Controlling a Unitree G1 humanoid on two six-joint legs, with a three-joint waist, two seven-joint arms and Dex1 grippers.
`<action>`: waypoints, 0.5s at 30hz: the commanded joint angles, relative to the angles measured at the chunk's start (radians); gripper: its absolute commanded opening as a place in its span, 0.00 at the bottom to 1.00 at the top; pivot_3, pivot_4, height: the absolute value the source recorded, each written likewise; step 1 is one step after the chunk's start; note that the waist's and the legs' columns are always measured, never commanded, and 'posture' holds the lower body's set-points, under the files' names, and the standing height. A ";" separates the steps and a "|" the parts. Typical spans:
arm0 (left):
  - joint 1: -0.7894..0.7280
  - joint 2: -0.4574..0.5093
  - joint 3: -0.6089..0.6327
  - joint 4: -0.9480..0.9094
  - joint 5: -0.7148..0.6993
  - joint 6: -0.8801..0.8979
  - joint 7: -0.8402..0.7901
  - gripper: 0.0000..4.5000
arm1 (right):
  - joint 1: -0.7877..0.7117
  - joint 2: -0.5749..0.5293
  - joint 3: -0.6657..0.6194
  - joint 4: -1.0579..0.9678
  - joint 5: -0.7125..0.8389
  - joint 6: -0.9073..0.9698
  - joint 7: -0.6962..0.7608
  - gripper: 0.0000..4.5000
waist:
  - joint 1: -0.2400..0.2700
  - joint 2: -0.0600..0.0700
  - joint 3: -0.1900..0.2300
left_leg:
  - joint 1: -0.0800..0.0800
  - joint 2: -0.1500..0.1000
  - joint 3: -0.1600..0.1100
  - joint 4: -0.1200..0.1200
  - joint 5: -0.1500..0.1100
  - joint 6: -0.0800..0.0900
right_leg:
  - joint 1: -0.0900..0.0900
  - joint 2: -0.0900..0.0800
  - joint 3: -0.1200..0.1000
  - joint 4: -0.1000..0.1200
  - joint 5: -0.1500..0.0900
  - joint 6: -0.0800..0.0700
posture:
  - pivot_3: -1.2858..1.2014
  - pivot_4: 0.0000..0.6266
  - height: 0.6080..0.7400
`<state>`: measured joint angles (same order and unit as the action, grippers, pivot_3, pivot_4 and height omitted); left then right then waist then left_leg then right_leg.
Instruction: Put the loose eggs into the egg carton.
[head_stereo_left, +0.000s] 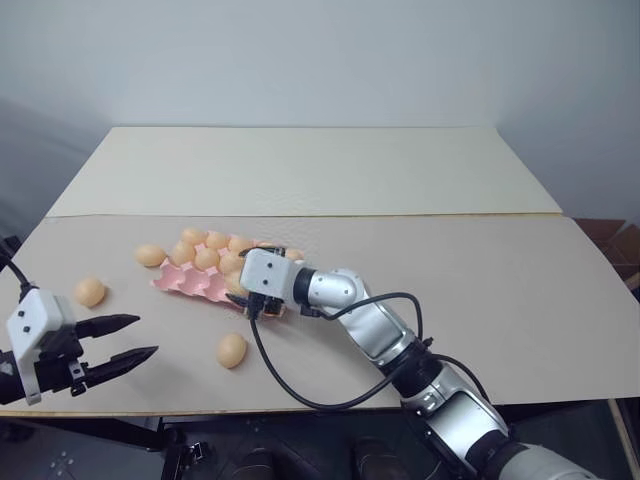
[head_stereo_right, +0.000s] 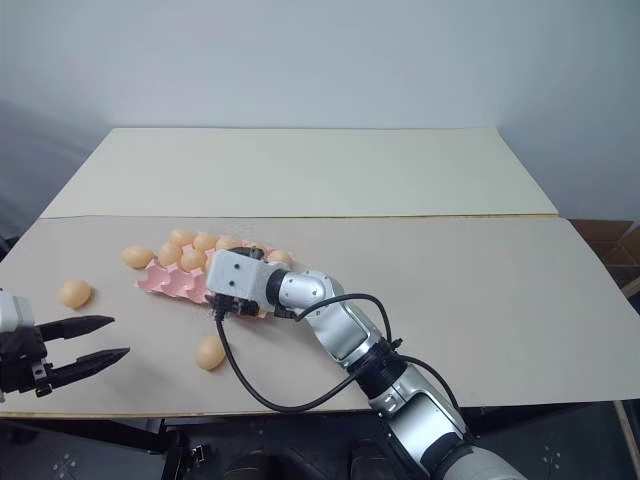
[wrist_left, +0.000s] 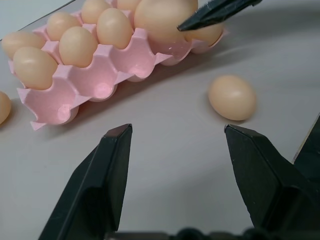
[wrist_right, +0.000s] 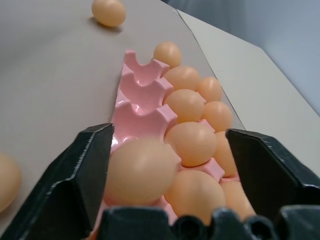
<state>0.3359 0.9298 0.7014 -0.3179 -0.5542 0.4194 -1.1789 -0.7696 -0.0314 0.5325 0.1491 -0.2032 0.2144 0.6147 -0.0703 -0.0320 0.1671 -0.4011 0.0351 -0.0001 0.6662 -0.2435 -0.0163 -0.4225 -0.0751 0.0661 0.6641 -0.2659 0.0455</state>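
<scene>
The pink egg carton lies left of the table's middle, with several eggs in its far rows and three bare cups along its near side. My right gripper is open over the carton's right end. Between its fingers an egg rests in a near-row cup, close against one finger. Three loose eggs lie on the table: one in front of the carton, one further left, one against the carton's far-left end. My left gripper hangs open and empty at the near left, pointing towards the front egg.
The beige table runs wide to the right and back, with a seam across its middle. Its front edge passes just below the left gripper. A black cable loops from the right wrist over the near table.
</scene>
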 joint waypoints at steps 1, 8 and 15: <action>-0.008 0.005 0.023 -0.017 -0.014 -0.006 0.003 0.72 | -0.011 0.007 -0.002 -0.019 -0.007 -0.044 -0.002 1.00 | 0.000 0.000 0.000 | 0.000 0.000 0.000 0.000 0.000 0.000 | 0.000 0.000 0.000 0.000 0.000 0.000 | 0.52 0.24 1.00; -0.023 0.008 0.016 -0.005 -0.012 -0.010 -0.001 0.72 | -0.009 -0.005 -0.022 -0.062 -0.005 -0.029 0.001 1.00 | 0.000 0.000 0.000 | 0.000 0.000 0.000 0.000 0.000 0.000 | 0.000 0.000 0.000 0.000 0.000 0.000 | 0.52 0.24 1.00; -0.015 0.022 0.025 0.014 -0.008 -0.017 -0.043 0.72 | 0.087 -0.163 -0.199 -0.445 0.256 0.303 0.200 1.00 | 0.010 0.000 0.000 | -0.002 0.000 -0.002 0.000 0.000 0.000 | 0.000 -0.001 -0.001 -0.001 0.000 0.000 | 0.52 0.24 1.00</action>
<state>0.3162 0.9358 0.7002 -0.3058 -0.5535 0.4168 -1.2047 -0.6920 -0.1717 0.3822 -0.1910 -0.0128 0.4526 0.7683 -0.0599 -0.0322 0.1671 -0.4027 0.0347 -0.0016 0.6660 -0.2435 -0.0163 -0.4224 -0.0759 0.0647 0.6628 -0.2659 0.0456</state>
